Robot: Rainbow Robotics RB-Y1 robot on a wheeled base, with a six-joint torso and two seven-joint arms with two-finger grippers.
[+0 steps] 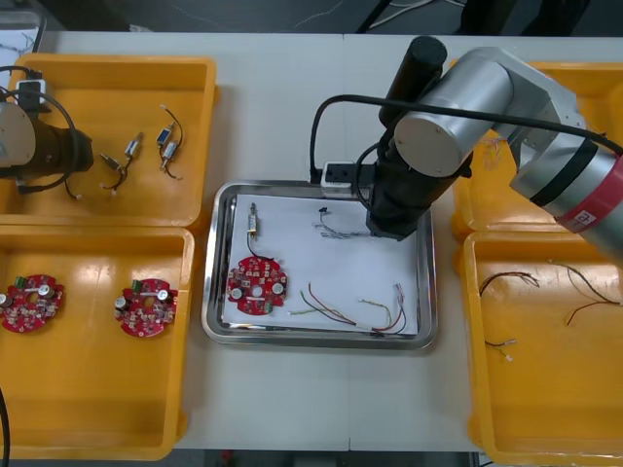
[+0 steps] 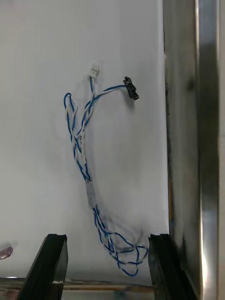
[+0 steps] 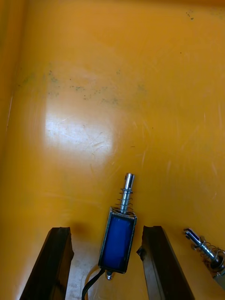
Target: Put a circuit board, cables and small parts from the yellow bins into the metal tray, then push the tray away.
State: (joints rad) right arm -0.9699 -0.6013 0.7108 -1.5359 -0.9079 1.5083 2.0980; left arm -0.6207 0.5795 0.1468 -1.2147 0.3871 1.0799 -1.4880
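Overhead: right gripper [image 1: 392, 232] low inside metal tray [image 1: 321, 340]. Right wrist: fingers [image 2: 51, 262] apart, blue-white cable [image 2: 82, 154] loop between tips; lift-off could snag it. Left wrist: left gripper [image 3: 105, 229] spread astride small metal part [image 3: 117, 236], off-centre; closing could flick it.

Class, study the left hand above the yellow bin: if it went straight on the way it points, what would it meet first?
Probably the small metal part lying between the left hand's open fingers, then the yellow bin floor under it; how far off is unclear.
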